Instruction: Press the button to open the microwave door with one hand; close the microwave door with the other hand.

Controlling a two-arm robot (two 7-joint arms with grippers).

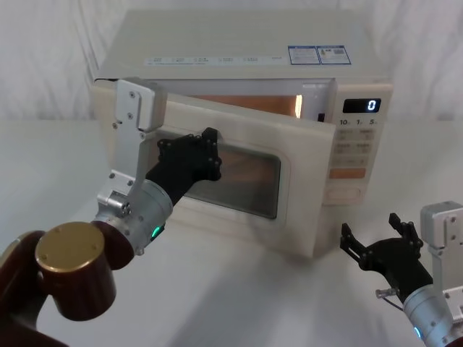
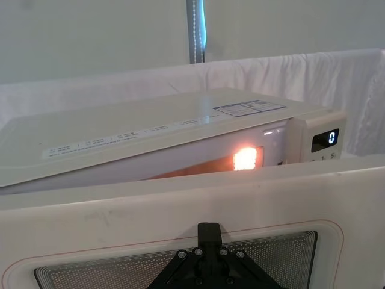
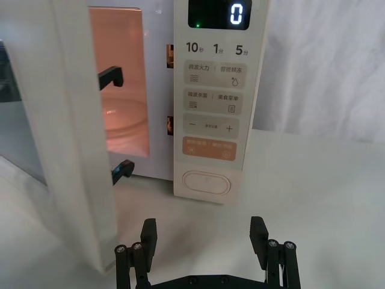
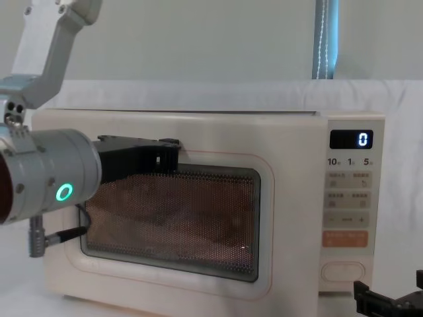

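Note:
The cream microwave (image 1: 239, 43) stands on the table with its display reading 0. The microwave door (image 1: 304, 210) hangs partly ajar. Its free edge stands out from the body, and the lit orange cavity shows behind it. My left gripper (image 1: 211, 148) is shut, with its tip against the door's dark window (image 2: 90, 274), seen near the pane in the chest view (image 4: 168, 153). My right gripper (image 3: 203, 232) is open and holds nothing. It hovers low over the table in front of the keypad, a short way back from the oval button (image 3: 206, 182).
The microwave sits on a white cloth-covered table (image 1: 239, 296) with a white backdrop behind it. The brown and gold joint (image 1: 72, 267) of my left arm fills the near left corner in the head view. The orange key (image 3: 209, 147) lies just above the button.

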